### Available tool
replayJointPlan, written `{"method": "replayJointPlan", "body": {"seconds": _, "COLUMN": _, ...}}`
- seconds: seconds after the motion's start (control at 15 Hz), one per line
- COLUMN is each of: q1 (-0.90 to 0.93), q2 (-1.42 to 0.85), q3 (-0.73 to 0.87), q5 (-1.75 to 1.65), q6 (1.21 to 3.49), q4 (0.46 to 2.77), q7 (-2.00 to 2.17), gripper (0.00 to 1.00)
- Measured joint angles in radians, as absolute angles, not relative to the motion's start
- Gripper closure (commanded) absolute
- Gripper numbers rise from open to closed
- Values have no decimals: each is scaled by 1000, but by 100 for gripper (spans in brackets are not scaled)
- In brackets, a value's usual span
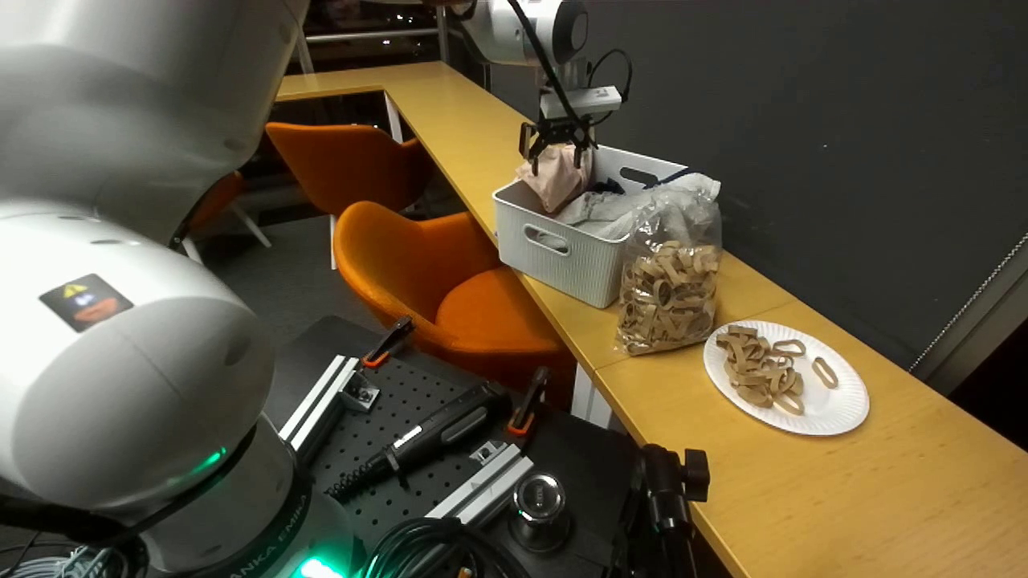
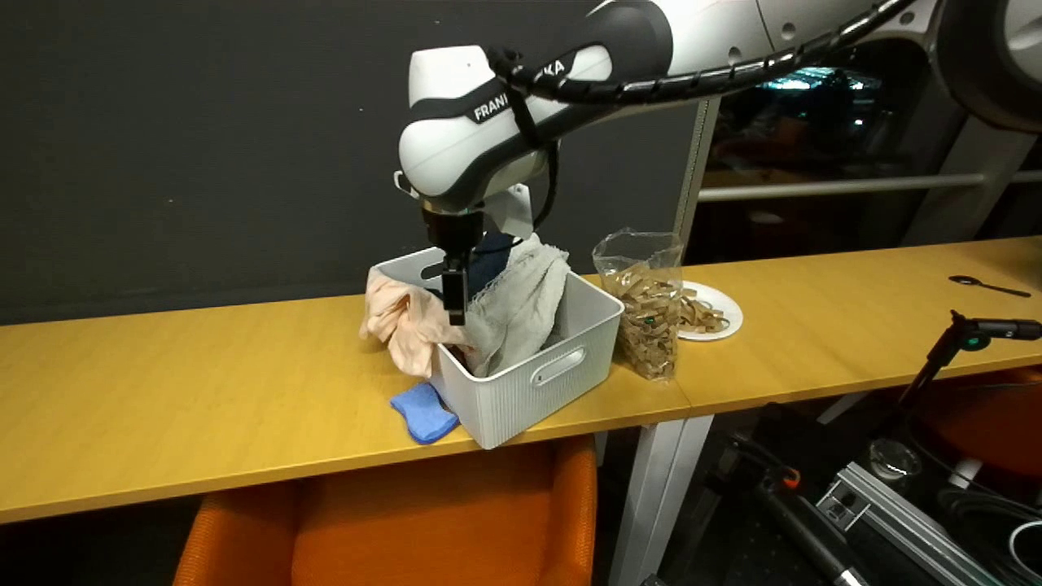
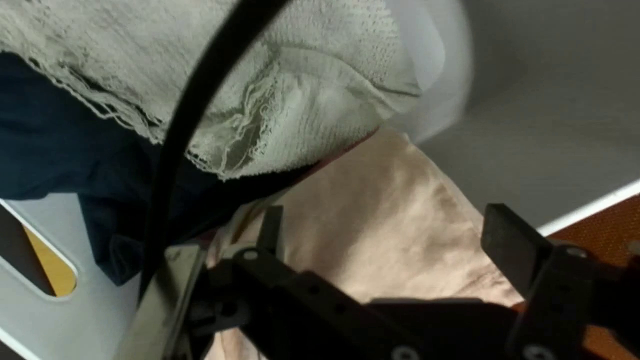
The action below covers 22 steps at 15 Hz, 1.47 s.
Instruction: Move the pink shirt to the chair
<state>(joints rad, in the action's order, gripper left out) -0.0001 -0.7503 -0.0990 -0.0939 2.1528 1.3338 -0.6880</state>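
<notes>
The pink shirt [image 1: 554, 186] lies crumpled over one edge of the white basket. In an exterior view it hangs over the basket's outer side [image 2: 404, 321]. My gripper [image 1: 556, 165] is right over the shirt, pointing down. In the wrist view its two fingers [image 3: 385, 230] stand wide apart, with the shirt [image 3: 370, 210] spread between and below them. Whether the fingertips touch the cloth I cannot tell. The orange chair [image 1: 498, 309] stands against the table below the basket and also shows in an exterior view [image 2: 423, 521].
The white basket [image 2: 525, 403] holds a grey-white towel [image 2: 521, 305] and dark blue cloth [image 2: 488, 260]. A blue cloth [image 2: 426, 413] lies beside it on the table. A bag of brown rings [image 1: 671, 289] and a paper plate [image 1: 843, 405] stand on its other side.
</notes>
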Motion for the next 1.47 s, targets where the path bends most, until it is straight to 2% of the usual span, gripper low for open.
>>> {"method": "replayJointPlan", "body": {"seconds": 0.53, "q1": -1, "q2": -787, "q3": -134, "q5": -91, "q6": 2250, "q4": 1310, "q7": -798, "gripper": 0}}
{"method": "replayJointPlan", "body": {"seconds": 0.6, "q1": -1, "q2": -799, "q3": -134, "q5": -91, "q6": 2258, "q4": 1300, "q7": -808, "gripper": 20}}
{"method": "replayJointPlan", "body": {"seconds": 1.13, "q1": -1, "q2": -836, "q3": -140, "q5": -91, "q6": 2265, "q4": 1242, "q7": -845, "gripper": 81}}
{"method": "replayJointPlan", "body": {"seconds": 1.33, "q1": -1, "q2": -836, "q3": -140, "q5": -91, "q6": 2265, "q4": 1236, "q7": -845, "gripper": 100}}
{"method": "replayJointPlan", "body": {"seconds": 1.47, "q1": -2, "q2": -836, "q3": -140, "q5": -91, "q6": 2265, "q4": 1235, "q7": -845, "gripper": 100}}
